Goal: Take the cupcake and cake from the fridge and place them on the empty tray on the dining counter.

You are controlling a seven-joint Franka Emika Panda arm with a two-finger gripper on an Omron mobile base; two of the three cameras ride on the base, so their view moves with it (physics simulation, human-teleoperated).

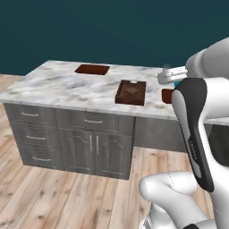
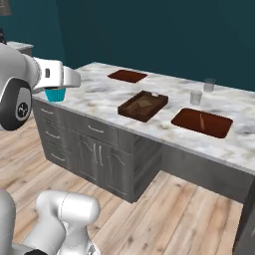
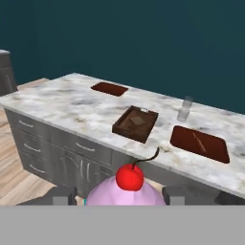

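Note:
My gripper (image 3: pixel 127 196) is shut on the cupcake (image 3: pixel 128 189), which has pink frosting and a red cherry on top. Its teal wrapper (image 2: pixel 55 94) hangs under the hand, in the air short of the near edge of the marble dining counter (image 2: pixel 99 94). A flat reddish-brown tray (image 3: pixel 109 89) with nothing on it lies at the counter's far side, well ahead of the gripper. The same tray (image 1: pixel 92 69) sits at the back left in the left base view. The cake and the fridge are out of view.
A deeper brown box-like tray (image 3: pixel 136 123) sits mid-counter. To its right lies another flat reddish tray (image 3: pixel 200 143) with a thin light-coloured item on it. Two glasses (image 2: pixel 196 97) (image 2: pixel 209 84) stand behind that one. Grey cabinets (image 1: pixel 94 147) front the counter over a wooden floor.

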